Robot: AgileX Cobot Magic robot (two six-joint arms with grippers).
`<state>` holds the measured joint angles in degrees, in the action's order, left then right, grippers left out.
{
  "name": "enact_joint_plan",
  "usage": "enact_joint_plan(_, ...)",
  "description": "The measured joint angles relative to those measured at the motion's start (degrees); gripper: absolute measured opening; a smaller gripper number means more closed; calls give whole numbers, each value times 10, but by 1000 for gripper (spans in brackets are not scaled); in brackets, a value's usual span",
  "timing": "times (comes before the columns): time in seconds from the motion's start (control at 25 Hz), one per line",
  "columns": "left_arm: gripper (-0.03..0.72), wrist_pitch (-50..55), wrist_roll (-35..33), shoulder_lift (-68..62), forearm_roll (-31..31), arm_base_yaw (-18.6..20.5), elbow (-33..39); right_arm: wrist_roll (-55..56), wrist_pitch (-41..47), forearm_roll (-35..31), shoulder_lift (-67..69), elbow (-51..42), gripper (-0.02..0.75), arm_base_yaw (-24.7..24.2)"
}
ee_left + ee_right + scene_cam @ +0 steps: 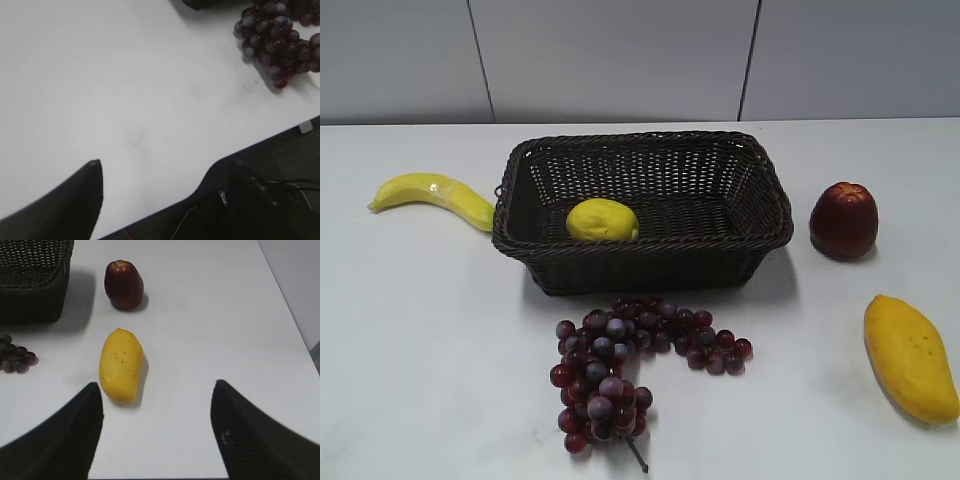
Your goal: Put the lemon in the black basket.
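The yellow-green lemon (602, 220) lies inside the black basket (640, 262), at its front left, against the front wall. The basket stands in the middle of the white table; one corner of it shows in the right wrist view (30, 285). Neither gripper shows in the exterior view. My left gripper (165, 167) is open and empty above the table's front edge, left of the grapes. My right gripper (155, 385) is open and empty above bare table, just right of the mango.
A bunch of dark red grapes (620, 370) lies in front of the basket. A banana (435, 197) lies to its left. A dark red fruit (843, 220) and a mango (910, 355) lie to its right. The table edge runs close under the left gripper.
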<state>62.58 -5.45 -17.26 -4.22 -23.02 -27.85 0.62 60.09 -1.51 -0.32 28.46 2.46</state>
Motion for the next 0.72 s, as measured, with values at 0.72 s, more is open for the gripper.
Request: enact_joint_plan(0.72,526,1,0,175,-1,217,0,0,0,0,0,0,553,0)
